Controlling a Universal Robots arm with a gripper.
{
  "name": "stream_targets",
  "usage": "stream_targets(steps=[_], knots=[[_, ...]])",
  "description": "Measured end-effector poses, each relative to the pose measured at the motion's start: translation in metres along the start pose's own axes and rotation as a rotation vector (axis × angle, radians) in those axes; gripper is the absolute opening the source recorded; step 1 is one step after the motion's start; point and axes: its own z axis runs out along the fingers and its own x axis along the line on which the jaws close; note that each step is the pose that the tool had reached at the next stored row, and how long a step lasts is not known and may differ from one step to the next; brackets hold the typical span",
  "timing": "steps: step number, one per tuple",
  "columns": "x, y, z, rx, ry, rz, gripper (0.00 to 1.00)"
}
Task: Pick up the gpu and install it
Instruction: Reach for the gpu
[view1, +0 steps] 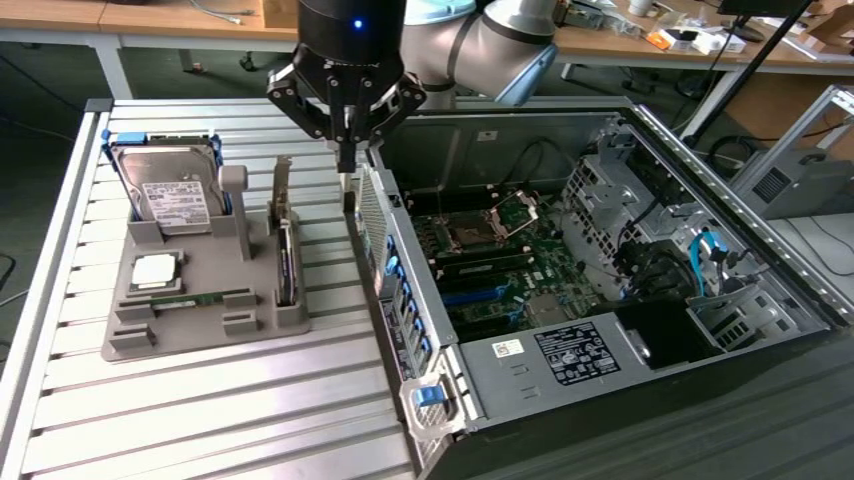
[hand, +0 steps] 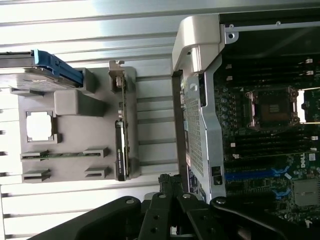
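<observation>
While the gpu (view1: 284, 260) stands on edge in the grey holder (view1: 187, 328) on the desk (view1: 200, 420), just beside the hard drive (view1: 167, 185), the gripper (view1: 346, 162) hangs closed, near the open computer case's (view1: 534, 385) rear edge, apart from the card.

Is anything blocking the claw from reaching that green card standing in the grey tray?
Nothing visible does. The gripper hangs shut by the computer case's rear wall, and the gpu stands on edge in the tray beside it, its top edge uncovered.
</observation>
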Motion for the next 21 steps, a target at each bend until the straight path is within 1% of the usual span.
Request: stream_targets(steps=[21], knots=[[0.0073, -0.0006, -0.0002, 0.0, 0.0, 0.0, 0.11]])
